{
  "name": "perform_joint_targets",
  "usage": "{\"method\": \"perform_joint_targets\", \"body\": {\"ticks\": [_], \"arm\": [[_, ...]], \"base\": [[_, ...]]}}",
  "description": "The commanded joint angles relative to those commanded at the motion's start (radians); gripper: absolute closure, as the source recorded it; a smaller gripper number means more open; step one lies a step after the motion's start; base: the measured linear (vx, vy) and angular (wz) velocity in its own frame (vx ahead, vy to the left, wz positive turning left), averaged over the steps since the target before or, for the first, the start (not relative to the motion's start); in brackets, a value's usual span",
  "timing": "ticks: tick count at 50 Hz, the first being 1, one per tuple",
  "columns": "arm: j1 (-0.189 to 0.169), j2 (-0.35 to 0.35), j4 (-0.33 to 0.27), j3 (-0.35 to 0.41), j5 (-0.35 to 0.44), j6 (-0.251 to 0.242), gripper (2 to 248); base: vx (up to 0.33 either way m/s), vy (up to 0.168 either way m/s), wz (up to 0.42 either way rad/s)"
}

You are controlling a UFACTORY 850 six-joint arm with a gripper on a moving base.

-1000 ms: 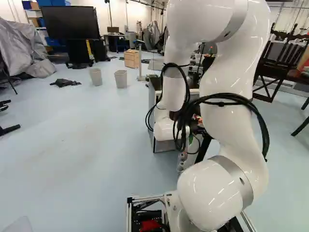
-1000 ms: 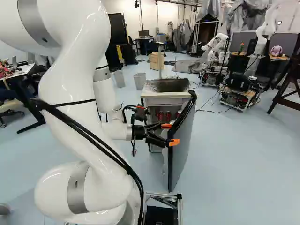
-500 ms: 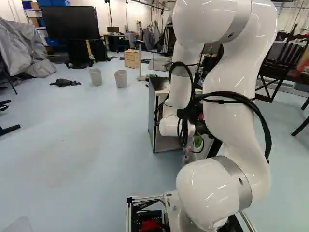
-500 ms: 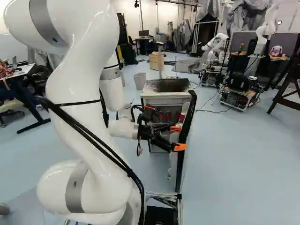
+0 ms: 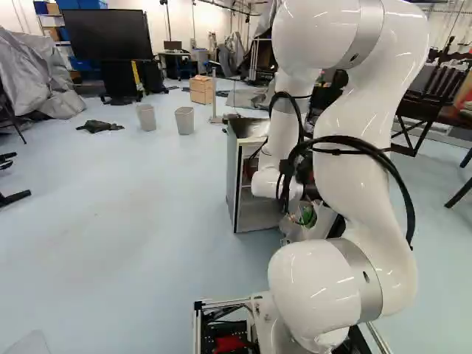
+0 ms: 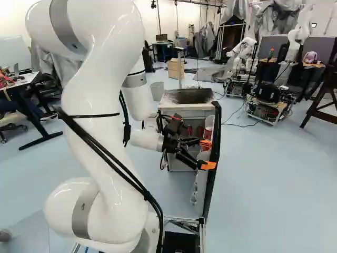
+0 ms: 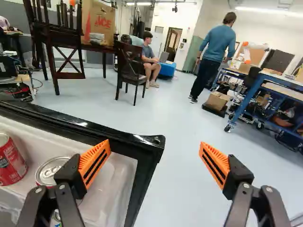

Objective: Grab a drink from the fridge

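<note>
Black-rimmed fridge door [image 7: 85,127], wrist view: gripper [image 7: 155,158] wide, holding nothing, one finger over door's inner side, other beyond its edge; red can [image 7: 10,163], silver-topped can [image 7: 51,169] in door shelf. Likely door-opening step; next, ease door wider, then line up on can. Right base view: more red cans [image 6: 200,132] in cabinet [image 6: 197,109] behind door.

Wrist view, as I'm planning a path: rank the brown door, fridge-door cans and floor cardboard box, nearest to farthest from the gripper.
1. Cans, beside one finger.
2. Cardboard box, on the floor beyond.
3. Brown door, in the far wall.
</note>
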Motion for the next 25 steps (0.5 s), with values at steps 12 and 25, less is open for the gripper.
{"method": "perform_joint_targets", "body": {"ticks": [12, 25], "arm": [[-0.064, -0.023, 0.0, -0.057, 0.0, 0.0, 3], [-0.133, -0.052, 0.0, -0.126, 0.0, 0.0, 3]], "base": [[0.0, 0.0, 0.0], [0.0, 0.0, 0.0]]}}
